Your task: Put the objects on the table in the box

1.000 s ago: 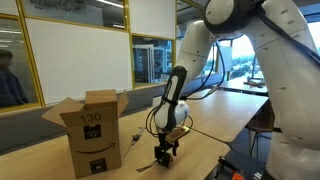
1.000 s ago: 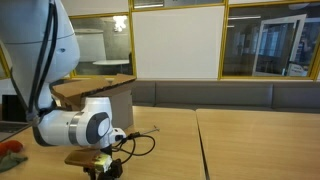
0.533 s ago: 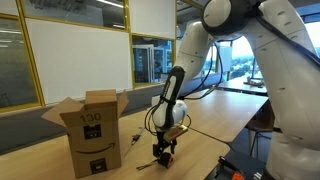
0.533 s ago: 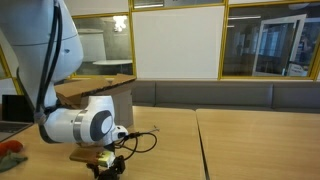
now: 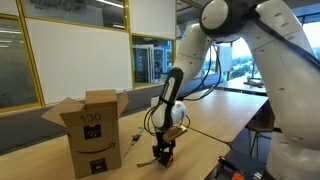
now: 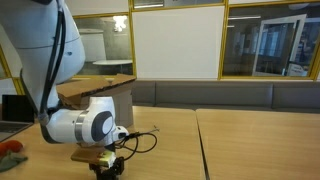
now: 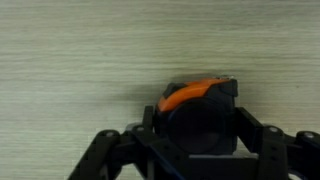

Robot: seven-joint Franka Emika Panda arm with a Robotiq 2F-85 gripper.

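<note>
The black-and-orange gadget [image 7: 190, 98] lies on the light wood table [image 5: 215, 122], with its cord [image 6: 142, 141] trailing off. My gripper [image 7: 197, 122] is down at the tabletop with a finger on each side of the gadget. The fingers [image 7: 247, 128] are pressed against its sides, gripping it. Both exterior views show the gripper [image 5: 163, 152] [image 6: 108, 165] low on the table [image 6: 235, 140]. The brown box [image 5: 92, 135] marked "130" stands with its flaps open beside the arm, and its top [image 6: 95, 88] shows behind the wrist. A tiny dark piece [image 5: 135, 140] lies near the box.
An orange-red object [image 6: 8, 148] and a laptop [image 6: 12, 108] sit at the table's end. The table's front edge [image 5: 225, 150] runs close to the gripper. A cushioned bench [image 6: 230, 95] lines the glass wall behind.
In an exterior view the wrist has shifted a little sideways and settled low over the gadget. The box has not moved.
</note>
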